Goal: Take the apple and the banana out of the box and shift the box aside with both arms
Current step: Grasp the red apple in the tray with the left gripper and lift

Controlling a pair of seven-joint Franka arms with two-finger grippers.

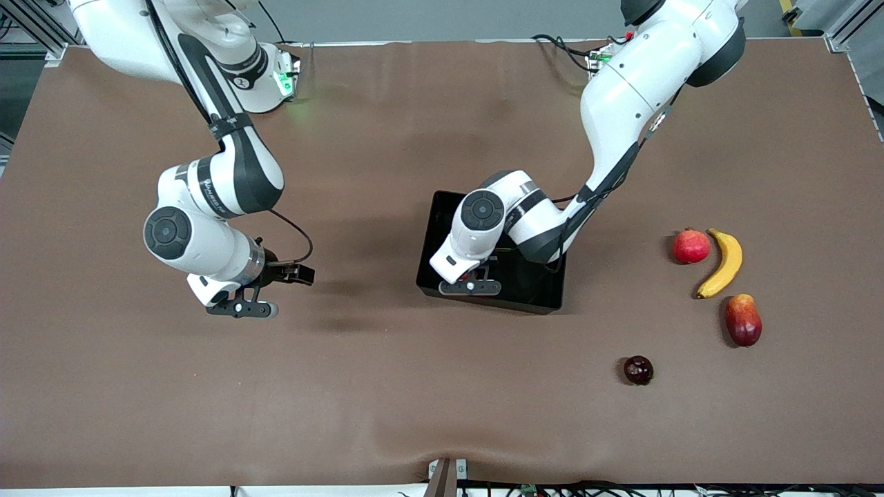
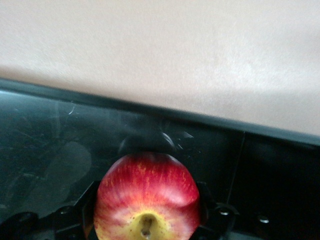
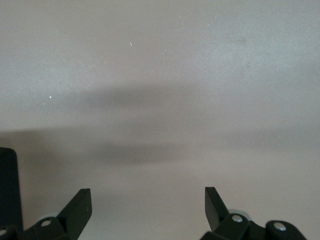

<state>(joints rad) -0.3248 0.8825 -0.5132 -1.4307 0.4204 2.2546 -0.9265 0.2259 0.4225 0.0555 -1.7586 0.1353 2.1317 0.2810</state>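
The glossy black box (image 1: pixel 545 290) sits mid-table, light and rigid, best gripped at opposite low walls. Well toward the left arm's end lies the banana (image 1: pixel 722 262), already out. Inside the box, the left gripper (image 2: pixel 148 225) clamps the apple (image 2: pixel 147 200), firm but slippery, across its widest girth; the right gripper (image 3: pixel 148 207) hangs spread wide over bare table

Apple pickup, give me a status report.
Left tool shut on apple inside box. Right tool open over bare table, waiting. Banana already out. Nothing blocking.
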